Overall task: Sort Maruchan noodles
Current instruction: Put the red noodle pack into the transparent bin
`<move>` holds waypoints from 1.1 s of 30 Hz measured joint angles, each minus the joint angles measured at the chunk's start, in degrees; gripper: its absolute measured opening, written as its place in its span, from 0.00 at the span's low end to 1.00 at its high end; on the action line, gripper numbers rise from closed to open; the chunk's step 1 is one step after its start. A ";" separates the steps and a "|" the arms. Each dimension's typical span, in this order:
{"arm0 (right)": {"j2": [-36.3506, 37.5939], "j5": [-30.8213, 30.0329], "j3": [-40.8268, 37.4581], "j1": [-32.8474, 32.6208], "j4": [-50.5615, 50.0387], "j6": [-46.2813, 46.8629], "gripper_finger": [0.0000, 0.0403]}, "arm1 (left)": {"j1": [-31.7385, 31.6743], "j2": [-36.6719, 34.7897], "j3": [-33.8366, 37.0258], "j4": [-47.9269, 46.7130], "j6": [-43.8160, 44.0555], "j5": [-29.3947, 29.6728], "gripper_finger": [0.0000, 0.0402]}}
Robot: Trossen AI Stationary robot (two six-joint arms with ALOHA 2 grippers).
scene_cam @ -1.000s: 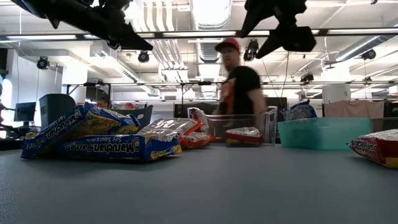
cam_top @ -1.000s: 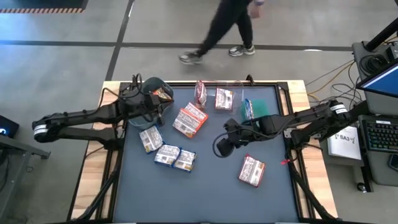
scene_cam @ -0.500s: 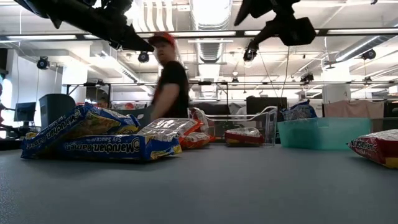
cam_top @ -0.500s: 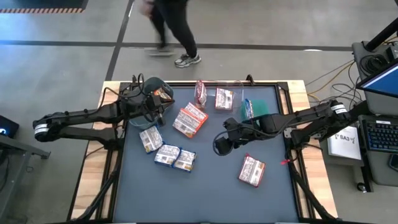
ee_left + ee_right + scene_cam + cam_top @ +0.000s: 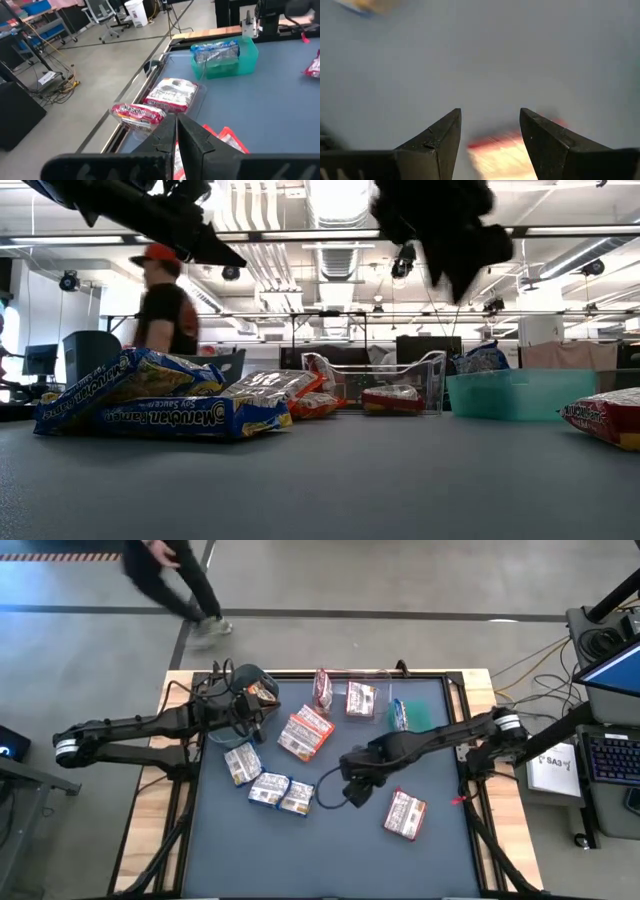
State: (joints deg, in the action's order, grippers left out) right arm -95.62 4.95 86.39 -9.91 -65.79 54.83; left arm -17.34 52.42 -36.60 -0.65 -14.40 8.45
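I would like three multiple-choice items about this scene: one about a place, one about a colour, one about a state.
1. Where does the blue-and-white packet at the table's far edge lie?
A. in the green bin
B. in the clear bin
C. on the floor

2. What colour is the lone packet near the right arm?
A. blue
B. red and white
C. green

3. How do the fingers of the right gripper stand?
A. shut on a packet
B. shut, empty
C. open, empty

Answers: 1 A, the left wrist view shows it inside the green bin. 2 B, the high view shows a red-and-white wrapper. 3 C, the right wrist view shows a gap between the fingers with nothing in it.
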 joint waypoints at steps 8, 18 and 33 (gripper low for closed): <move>-2.81 -0.54 -2.73 -1.51 -6.57 -9.33 0.47 | 0.00 0.00 0.00 -1.52 1.60 0.00 0.00; -2.79 -5.05 -6.95 -2.10 10.47 -20.99 0.47 | 0.00 0.00 0.00 -4.89 4.75 0.00 0.00; 7.73 1.87 -22.40 -6.12 -0.08 -16.75 0.46 | 0.02 -0.02 0.02 -7.28 7.44 -0.02 0.00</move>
State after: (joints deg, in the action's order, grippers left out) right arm -87.90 6.82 63.99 -16.03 -65.86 38.07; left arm -17.32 52.41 -36.58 -7.92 -6.96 8.43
